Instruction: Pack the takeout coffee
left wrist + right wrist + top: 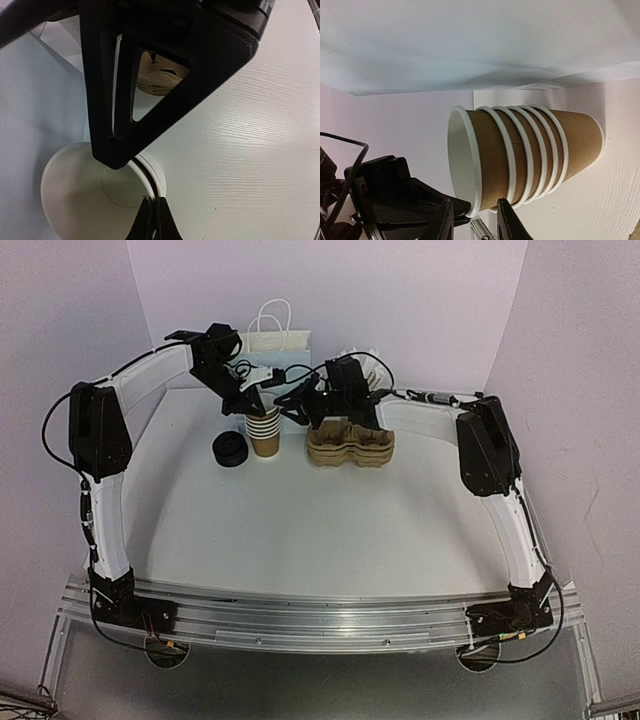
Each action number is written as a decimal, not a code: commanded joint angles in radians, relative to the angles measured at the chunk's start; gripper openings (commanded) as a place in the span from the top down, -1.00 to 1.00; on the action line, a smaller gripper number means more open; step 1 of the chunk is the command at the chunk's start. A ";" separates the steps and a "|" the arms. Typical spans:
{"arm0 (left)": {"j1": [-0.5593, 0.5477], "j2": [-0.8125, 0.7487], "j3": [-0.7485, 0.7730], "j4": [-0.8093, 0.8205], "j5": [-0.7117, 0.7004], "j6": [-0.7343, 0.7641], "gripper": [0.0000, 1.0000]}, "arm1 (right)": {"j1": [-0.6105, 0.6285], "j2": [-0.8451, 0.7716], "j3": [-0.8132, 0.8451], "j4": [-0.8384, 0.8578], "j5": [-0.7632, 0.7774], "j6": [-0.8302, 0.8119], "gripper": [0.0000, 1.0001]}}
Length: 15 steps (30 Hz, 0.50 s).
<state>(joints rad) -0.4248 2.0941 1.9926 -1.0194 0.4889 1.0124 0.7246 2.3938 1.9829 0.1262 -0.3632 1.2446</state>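
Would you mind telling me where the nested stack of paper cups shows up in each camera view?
Top external: the nested stack stands upright, left of centre toward the back.
Left wrist: nested stack lower left, viewed from above.
Right wrist: nested stack at centre, appearing sideways.
Shared landmark: top cup's white rim.

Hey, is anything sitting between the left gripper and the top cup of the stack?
Nothing visible. The left gripper is shut on the rim of the top cup of the stack.

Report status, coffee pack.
Left claw shut on rim of top cup, nested stack. Right claw parted beside stack, grip unclear. No cup lidded; lids piled beside.
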 commanded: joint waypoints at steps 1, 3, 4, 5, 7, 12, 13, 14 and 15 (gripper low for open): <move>-0.003 -0.019 0.048 -0.014 0.035 -0.019 1.00 | 0.008 0.026 0.037 0.041 -0.003 0.029 0.48; -0.003 -0.023 0.063 -0.014 0.035 -0.031 1.00 | 0.007 0.019 0.018 0.042 0.001 0.038 0.50; -0.003 -0.022 0.071 -0.019 0.033 -0.035 1.00 | 0.007 0.014 0.008 0.045 0.003 0.041 0.50; -0.003 -0.024 0.080 -0.025 0.032 -0.035 1.00 | 0.007 0.009 0.000 0.047 0.007 0.041 0.50; -0.002 -0.028 0.098 -0.048 0.029 -0.032 1.00 | 0.007 -0.007 -0.015 0.051 0.012 0.039 0.48; 0.005 -0.047 0.131 -0.092 0.022 -0.013 1.00 | 0.007 -0.050 -0.020 0.050 0.026 0.011 0.35; 0.005 -0.051 0.140 -0.105 0.021 -0.007 1.00 | 0.007 -0.063 -0.024 0.050 0.031 0.002 0.33; 0.006 -0.056 0.146 -0.115 0.019 -0.001 1.00 | 0.007 -0.074 -0.027 0.050 0.038 -0.006 0.31; 0.006 -0.061 0.154 -0.125 0.015 0.007 1.00 | 0.007 -0.086 -0.032 0.049 0.043 -0.013 0.29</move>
<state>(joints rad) -0.4241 2.0941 2.0733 -1.0883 0.4944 0.9954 0.7254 2.3933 1.9724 0.1645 -0.3528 1.2670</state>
